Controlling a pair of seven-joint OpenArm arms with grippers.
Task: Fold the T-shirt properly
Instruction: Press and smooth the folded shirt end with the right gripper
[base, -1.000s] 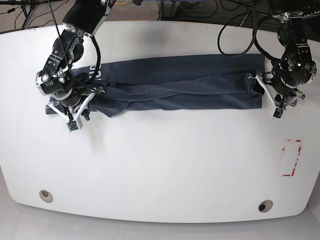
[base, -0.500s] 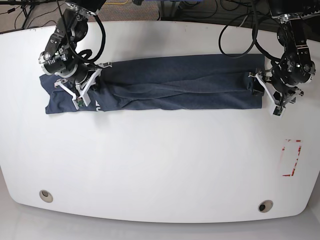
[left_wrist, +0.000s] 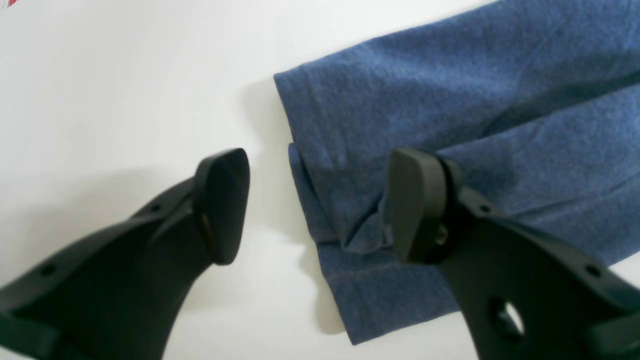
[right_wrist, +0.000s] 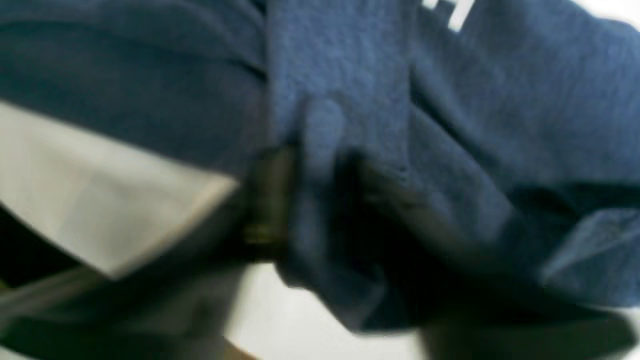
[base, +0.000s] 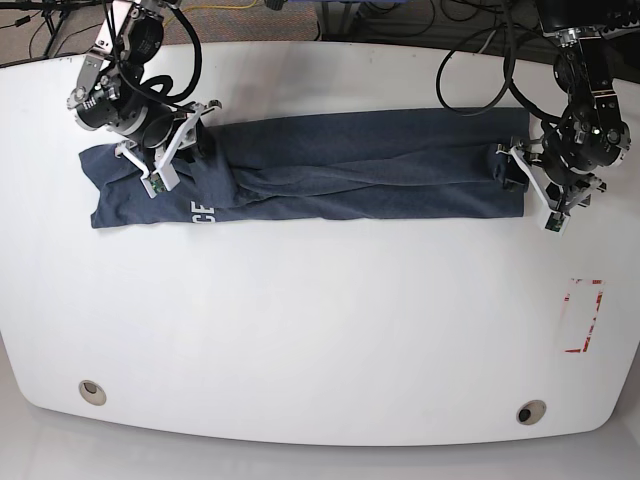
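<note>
Left gripper (left_wrist: 320, 205) fingers spread over T-shirt (base: 350, 175) hem; right gripper (base: 185, 140) unclear; shirt long, rumpled band.

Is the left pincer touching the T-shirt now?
Not touching. In the left wrist view, one finger of the open left pincer is above the T-shirt hem; the other is over bare table.

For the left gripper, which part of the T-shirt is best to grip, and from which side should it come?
Probably the folded hem edge of the T-shirt, at the end beside the left gripper. Its layers stack there into a thick, straight edge. The gripper is open, one finger over the bare table, the other above the cloth, so coming straight down astride that edge looks simplest.
</note>
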